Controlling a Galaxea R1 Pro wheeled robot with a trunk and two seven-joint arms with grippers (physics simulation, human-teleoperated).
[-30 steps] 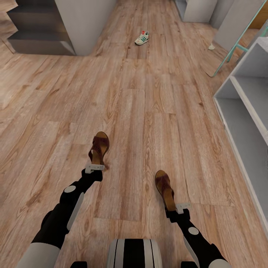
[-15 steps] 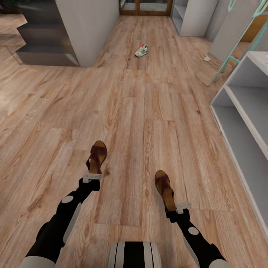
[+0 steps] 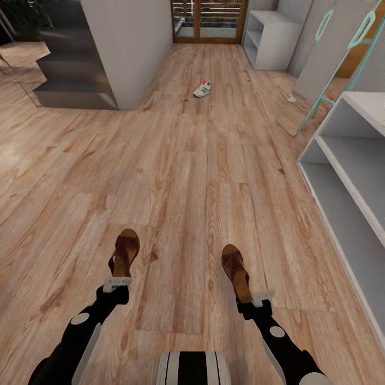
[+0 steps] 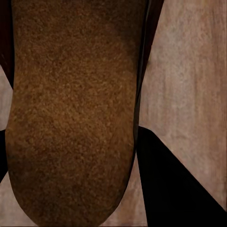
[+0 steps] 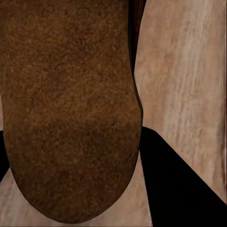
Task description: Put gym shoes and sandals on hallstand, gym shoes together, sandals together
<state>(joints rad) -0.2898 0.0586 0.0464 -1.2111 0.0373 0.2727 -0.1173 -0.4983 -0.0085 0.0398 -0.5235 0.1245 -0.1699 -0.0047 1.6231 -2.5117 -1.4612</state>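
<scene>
Both dark brown sandals are in my grippers, held by their heel ends with the toes pointing away from me. My left gripper [image 3: 118,279] is shut on the left sandal [image 3: 124,251]. My right gripper [image 3: 251,295] is shut on the right sandal [image 3: 235,269]. In the left wrist view the tan insole [image 4: 71,113] sits between dark fingers [image 4: 175,189], and the right wrist view shows the other insole [image 5: 71,109] the same way. One gym shoe [image 3: 202,89] lies far ahead on the corridor floor [image 3: 203,176]. The light-grey hallstand [image 3: 342,160] stands along the right edge.
A small white object [image 3: 291,99] lies by a teal frame [image 3: 331,69] at the far right; I cannot tell what it is. A grey wall block [image 3: 128,48] and dark steps [image 3: 69,80] stand at the far left. A white open shelf unit [image 3: 270,37] is by the door.
The head view has shifted, showing more of the corridor's far end. My left arm has drawn its sandal back toward me and leftward. The right arm and its sandal hold their place.
</scene>
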